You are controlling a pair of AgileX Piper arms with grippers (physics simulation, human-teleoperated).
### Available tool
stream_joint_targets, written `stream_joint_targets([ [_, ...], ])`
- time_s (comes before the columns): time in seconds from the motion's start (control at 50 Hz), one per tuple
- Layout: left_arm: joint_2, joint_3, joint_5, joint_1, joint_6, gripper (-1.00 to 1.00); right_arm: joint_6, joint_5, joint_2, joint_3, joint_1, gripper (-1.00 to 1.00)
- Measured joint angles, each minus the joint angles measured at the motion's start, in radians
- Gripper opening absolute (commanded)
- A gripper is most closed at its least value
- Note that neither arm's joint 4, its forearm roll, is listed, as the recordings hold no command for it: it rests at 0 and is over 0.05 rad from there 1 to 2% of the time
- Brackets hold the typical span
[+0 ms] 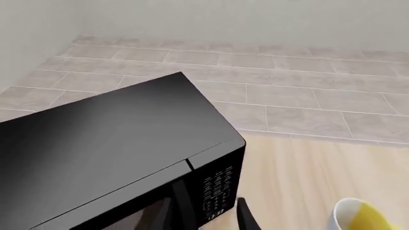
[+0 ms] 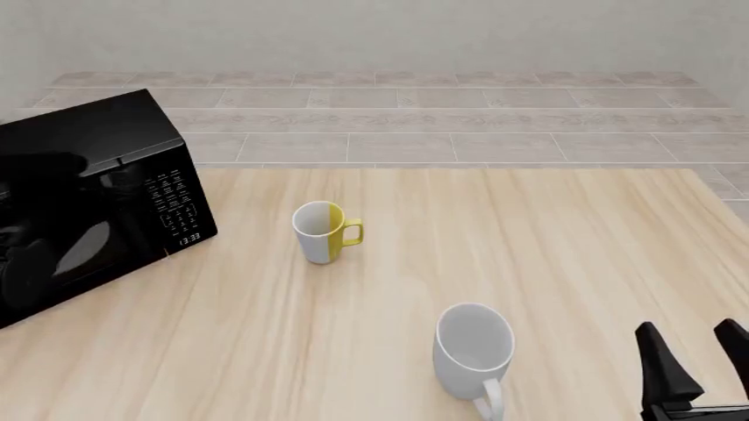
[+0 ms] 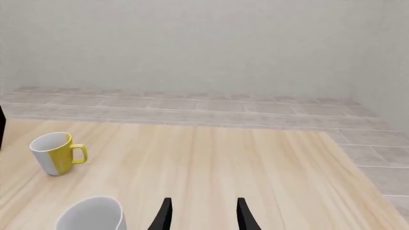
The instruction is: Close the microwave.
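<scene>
microwave [image 2: 88,206]: far left of table [image 2: 562,254], door appears flush. right gripper [image 2: 699,355]: fingers spread, empty, near edge. left gripper: both fingers [image 1: 246,216] visible, spread apart. risk: a sweeping arm may topple the yellow mug [image 2: 324,231] or white mug [image 2: 475,351].

Glossy blk microwave [image 2: 82,210], matt wood table [image 2: 562,254]

Right gripper [image 2: 697,351] — plain black, two slim tapered jaws — unmarked
</scene>
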Motion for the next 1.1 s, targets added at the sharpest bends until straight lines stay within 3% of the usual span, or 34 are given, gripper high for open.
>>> stream_joint_targets([
  [0.62,-0.473,0.157,0.188,-0.140,0.012,1.00,-0.003,-0.013,0.000,0.000,0.001,1.00],
  [1.1,-0.804,0.191,0.407,-0.205,0.008,1.00,-0.002,-0.015,0.000,0.000,-0.007,1.00],
])
